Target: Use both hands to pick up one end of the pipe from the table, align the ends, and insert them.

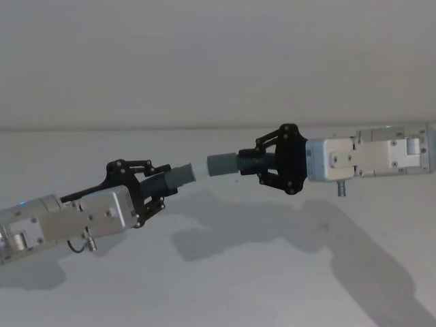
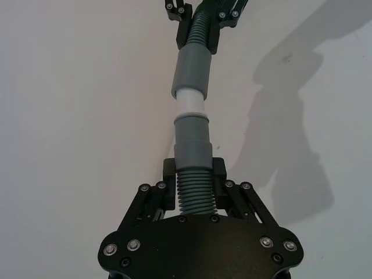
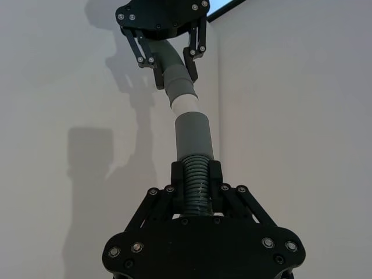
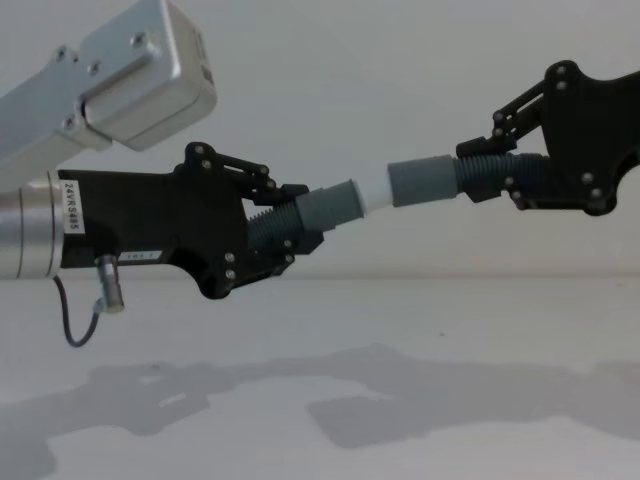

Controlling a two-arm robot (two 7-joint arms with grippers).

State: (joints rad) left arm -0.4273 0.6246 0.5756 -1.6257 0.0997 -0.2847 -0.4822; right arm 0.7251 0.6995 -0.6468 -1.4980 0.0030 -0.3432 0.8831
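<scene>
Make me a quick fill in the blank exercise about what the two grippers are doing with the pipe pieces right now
1. The left gripper holds the piece whose tip is coloured ____.
2. The right gripper is shut on the ribbed part of the piece with the ____ collar.
3. Both pieces are held ____ the table, not resting on it.

Missing words: white; grey; above

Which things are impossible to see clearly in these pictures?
- How deep the white tip sits in the collar: the collar hides it, all views.
- Rest of each tube: hidden behind the left gripper and the right gripper.
- Arm bases: cut off by the head view's edges.
</scene>
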